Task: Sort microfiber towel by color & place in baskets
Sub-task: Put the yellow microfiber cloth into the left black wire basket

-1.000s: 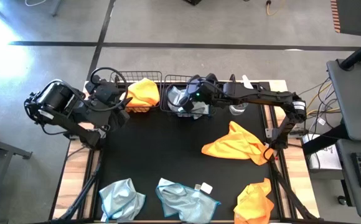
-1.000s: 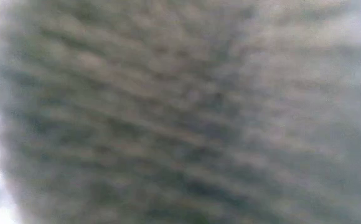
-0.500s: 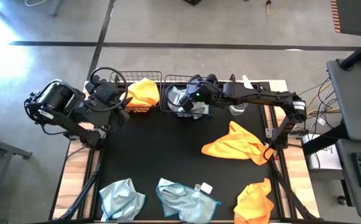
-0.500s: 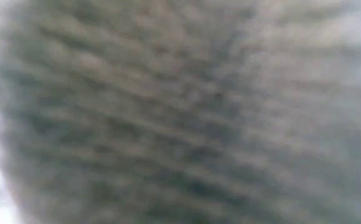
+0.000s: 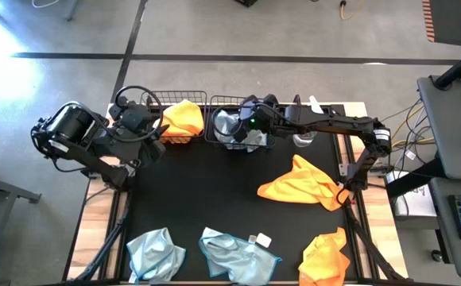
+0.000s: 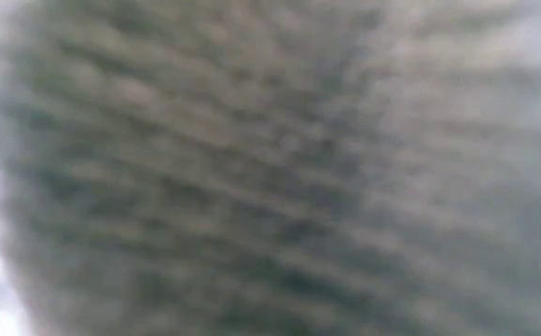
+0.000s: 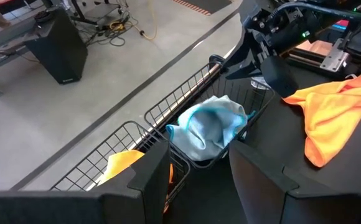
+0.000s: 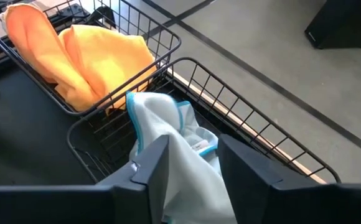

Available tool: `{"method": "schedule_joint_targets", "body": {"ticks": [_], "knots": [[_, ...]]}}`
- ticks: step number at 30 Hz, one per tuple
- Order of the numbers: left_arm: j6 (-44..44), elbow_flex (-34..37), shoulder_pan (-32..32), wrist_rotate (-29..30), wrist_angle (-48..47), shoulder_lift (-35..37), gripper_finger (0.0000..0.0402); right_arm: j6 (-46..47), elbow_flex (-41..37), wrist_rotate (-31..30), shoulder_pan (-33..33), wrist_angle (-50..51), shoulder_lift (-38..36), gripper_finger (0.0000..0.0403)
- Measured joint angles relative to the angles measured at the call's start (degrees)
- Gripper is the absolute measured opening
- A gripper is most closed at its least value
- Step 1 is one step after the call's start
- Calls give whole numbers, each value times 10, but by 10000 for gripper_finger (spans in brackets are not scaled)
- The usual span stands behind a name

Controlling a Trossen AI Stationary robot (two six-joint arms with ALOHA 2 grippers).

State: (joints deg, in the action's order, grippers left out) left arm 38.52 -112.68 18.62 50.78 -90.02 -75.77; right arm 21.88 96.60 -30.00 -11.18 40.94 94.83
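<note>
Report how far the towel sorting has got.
Done: an orange towel lies in the left basket.

In hand: the right pincer is over the right basket, fingers apart around a blue towel lying in it.

Left: two blue towels and two orange towels on the table. The left pincer waits open by the left basket.

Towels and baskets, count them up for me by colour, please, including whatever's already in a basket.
Orange towels: 3, one in the left basket, two on the table
Pale blue towels: 3, one in the right basket, two on the table
Black wire baskets: 2
Total: 8
</note>
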Motion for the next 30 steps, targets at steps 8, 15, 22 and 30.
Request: {"method": "schedule_joint_targets", "body": {"ticks": [8,15,22,30], "knots": [[3,0,0,-5,0,0,151,0,12,87,0,9,-5,136],[-18,0,1,-4,5,1,151,-23,67,94,13,22,-21,122],[-71,0,1,13,10,14,151,-24,147,94,38,124,-30,120],[-101,-1,1,27,10,57,151,-25,199,95,76,200,-33,116]]}}
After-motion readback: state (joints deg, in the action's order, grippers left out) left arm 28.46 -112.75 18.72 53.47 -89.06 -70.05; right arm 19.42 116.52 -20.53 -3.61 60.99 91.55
